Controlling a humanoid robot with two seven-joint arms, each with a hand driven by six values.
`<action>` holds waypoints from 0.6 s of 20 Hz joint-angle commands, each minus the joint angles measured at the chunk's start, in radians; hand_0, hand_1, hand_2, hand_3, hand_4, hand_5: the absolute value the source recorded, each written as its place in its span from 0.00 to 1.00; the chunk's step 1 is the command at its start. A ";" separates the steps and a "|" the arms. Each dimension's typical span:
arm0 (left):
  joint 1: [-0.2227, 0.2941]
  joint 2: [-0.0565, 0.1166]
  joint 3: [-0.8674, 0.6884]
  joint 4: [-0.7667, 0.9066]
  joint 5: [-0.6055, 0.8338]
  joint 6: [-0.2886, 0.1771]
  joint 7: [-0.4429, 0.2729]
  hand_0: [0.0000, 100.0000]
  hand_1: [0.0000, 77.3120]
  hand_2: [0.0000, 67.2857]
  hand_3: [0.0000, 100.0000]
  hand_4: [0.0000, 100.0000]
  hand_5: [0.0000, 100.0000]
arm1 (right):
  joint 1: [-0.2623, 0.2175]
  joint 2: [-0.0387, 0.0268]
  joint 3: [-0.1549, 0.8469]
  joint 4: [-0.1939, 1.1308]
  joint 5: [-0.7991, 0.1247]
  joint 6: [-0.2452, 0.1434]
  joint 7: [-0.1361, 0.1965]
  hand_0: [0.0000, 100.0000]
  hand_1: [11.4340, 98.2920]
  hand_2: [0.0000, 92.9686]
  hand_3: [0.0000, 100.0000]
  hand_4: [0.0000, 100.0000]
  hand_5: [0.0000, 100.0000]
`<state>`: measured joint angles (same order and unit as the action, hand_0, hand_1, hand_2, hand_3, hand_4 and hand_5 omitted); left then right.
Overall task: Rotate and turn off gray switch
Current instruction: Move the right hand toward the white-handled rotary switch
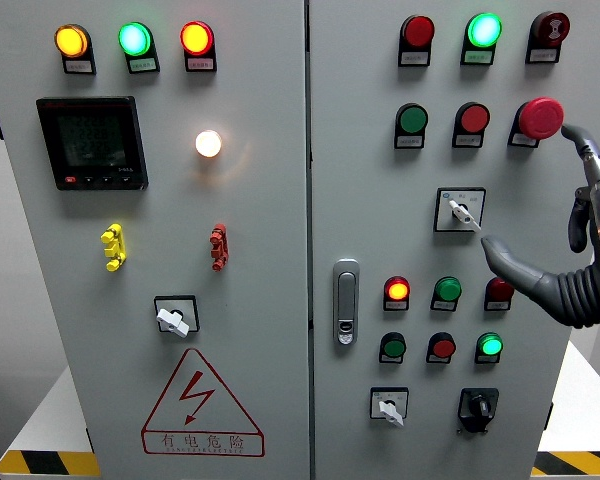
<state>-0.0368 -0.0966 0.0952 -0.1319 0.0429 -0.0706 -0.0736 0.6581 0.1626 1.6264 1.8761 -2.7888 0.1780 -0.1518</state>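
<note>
Right hand [565, 255] spread, gripping nothing, thumb tip just beside gray switch [461, 211] — prob could've slipped off that thin knob or bumped red mushroom btn [540, 117] w/ a raised finger.

On the right door, the upper rotary switch [461, 211] sits below a row of push buttons [474, 119]; the right hand [570, 250] is just beside it, right of the door handle [346, 301].
</note>
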 commanded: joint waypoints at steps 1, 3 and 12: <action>0.000 0.000 0.000 0.000 0.000 0.000 0.000 0.88 0.00 0.20 0.19 0.08 0.11 | 0.000 0.0000 0.000 0.000 0.000 0.000 0.000 0.00 0.38 0.17 1.00 0.99 1.00; 0.000 0.000 0.000 0.000 0.000 0.000 0.000 0.88 0.00 0.20 0.19 0.08 0.11 | 0.002 0.0000 0.000 -0.002 0.000 0.000 0.000 0.00 0.38 0.17 1.00 0.99 1.00; 0.000 0.000 0.000 0.000 0.000 0.000 0.000 0.88 0.00 0.20 0.19 0.08 0.11 | 0.002 -0.0031 0.000 -0.014 0.002 0.021 -0.006 0.00 0.37 0.22 1.00 0.99 1.00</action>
<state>-0.0368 -0.0967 0.0951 -0.1319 0.0429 -0.0706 -0.0736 0.6598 0.1597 1.6262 1.8650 -2.7873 0.1964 -0.1562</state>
